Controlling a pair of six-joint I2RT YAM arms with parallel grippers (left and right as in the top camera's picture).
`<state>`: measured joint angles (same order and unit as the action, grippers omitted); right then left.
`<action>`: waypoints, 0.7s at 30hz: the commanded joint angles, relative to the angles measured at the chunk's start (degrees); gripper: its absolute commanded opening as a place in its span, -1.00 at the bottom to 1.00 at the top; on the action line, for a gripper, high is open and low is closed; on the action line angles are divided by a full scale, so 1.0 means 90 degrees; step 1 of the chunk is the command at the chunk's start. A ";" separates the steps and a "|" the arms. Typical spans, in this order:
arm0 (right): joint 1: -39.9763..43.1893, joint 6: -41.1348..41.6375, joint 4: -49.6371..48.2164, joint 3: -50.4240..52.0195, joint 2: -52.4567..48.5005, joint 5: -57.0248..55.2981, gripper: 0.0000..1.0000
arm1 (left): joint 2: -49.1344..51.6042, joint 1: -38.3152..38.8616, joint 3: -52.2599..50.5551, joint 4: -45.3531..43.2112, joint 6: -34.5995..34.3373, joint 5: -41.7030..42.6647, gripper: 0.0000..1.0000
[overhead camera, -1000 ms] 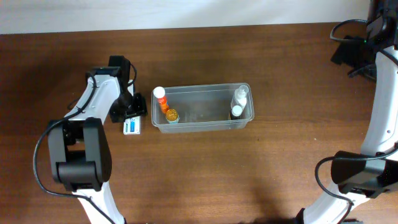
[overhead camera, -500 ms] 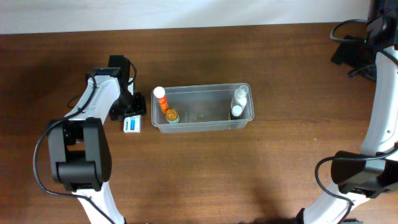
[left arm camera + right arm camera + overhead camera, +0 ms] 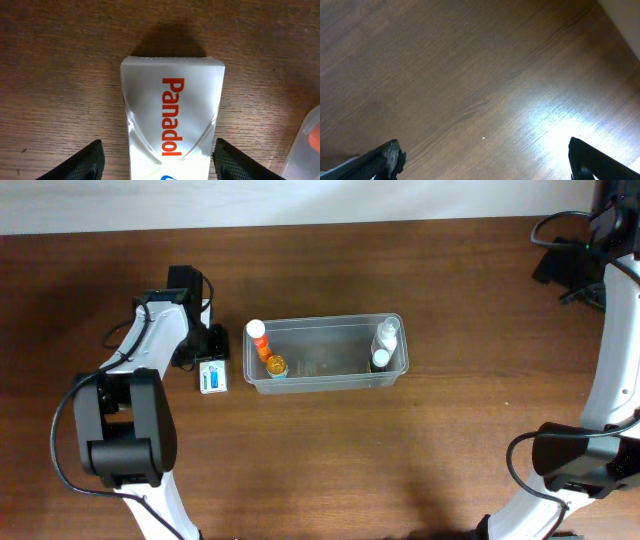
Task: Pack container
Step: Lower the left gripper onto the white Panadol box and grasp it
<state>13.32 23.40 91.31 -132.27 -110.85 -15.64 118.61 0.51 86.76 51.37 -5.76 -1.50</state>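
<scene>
One item outside: the Panadol box (image 3: pixel 212 378), just left of the container (image 3: pixel 320 321), which sits mid-table.

Overhead: it holds an orange bottle (image 3: pixel 259 340) and a small orange jar (image 3: pixel 276 366) at its left end and two white bottles (image 3: pixel 386 333) at the right end. The middle is free.

Left wrist: left gripper (image 3: pixel 157 152) partly open, fingers (image 3: pixel 90 160) straddling the box, not touching. I'd drop lower, centre up, squeeze the long sides, then lift clear of the rim.

Right wrist: right gripper (image 3: pixel 484 155) wide, empty, over bare table (image 3: pixel 470 75).
</scene>
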 commanded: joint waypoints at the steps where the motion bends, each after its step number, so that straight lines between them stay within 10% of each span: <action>1: 0.0029 -0.0002 -0.0002 -0.0032 0.0049 -0.0102 0.97 | -0.0066 -0.0029 -0.0066 0.0000 0.0233 0.0010 0.40; 14: 0.0029 -0.0002 -0.0005 -0.0032 0.0049 -0.0102 0.97 | -0.0061 -0.0029 -0.0459 -0.0214 0.0245 0.0073 0.39; 21: 0.0029 -0.0002 -0.0005 -0.0032 0.0049 -0.0102 0.97 | -0.0061 -0.0029 -0.0459 -0.0299 0.0245 0.0070 -0.14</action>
<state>13.32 23.40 91.31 -132.27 -110.85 -15.64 118.61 0.51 83.02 49.06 -3.90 -1.45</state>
